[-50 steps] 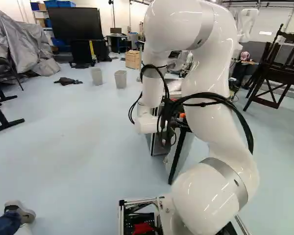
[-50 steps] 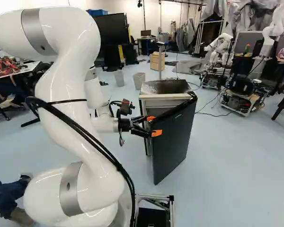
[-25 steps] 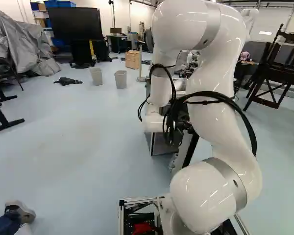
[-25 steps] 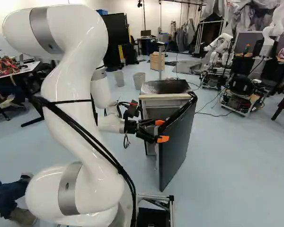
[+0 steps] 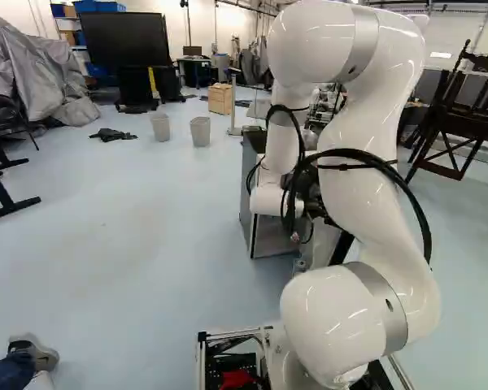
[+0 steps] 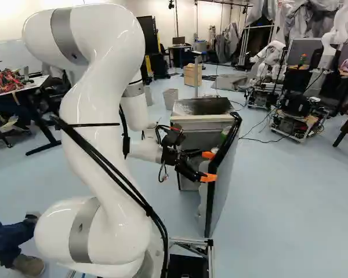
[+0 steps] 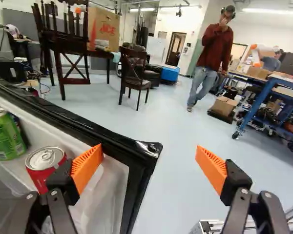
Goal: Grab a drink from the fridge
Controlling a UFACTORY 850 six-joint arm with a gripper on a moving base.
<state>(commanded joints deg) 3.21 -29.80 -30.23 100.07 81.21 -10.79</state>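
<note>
Beyond the arm in the right base view stands the fridge (image 6: pixel 204 109), its dark door (image 6: pixel 221 184) swung open. My gripper (image 6: pixel 209 167) is at the door's free edge, fingers spread. In the wrist view the gripper (image 7: pixel 150 150) stands open. One orange pad (image 7: pixel 87 168) lies over the door's inner side; the other is out past the edge. The door's corner (image 7: pixel 150 147) shows between them, not gripped. A red can (image 7: pixel 45 165) sits in the door shelf beside that first finger, with a green can (image 7: pixel 6 137) farther along the shelf.
Two grey bins (image 5: pixel 200 132) and a wooden cabinet (image 5: pixel 220 99) stand on the floor beyond. Another robot (image 6: pixel 298 113) is at the right of the right base view. Dark wooden chairs (image 7: pixel 134 73) stand past the door.
My arm has moved to the right in both base views, and the fridge door has swung wider open along with the gripper. The base has not moved.
</note>
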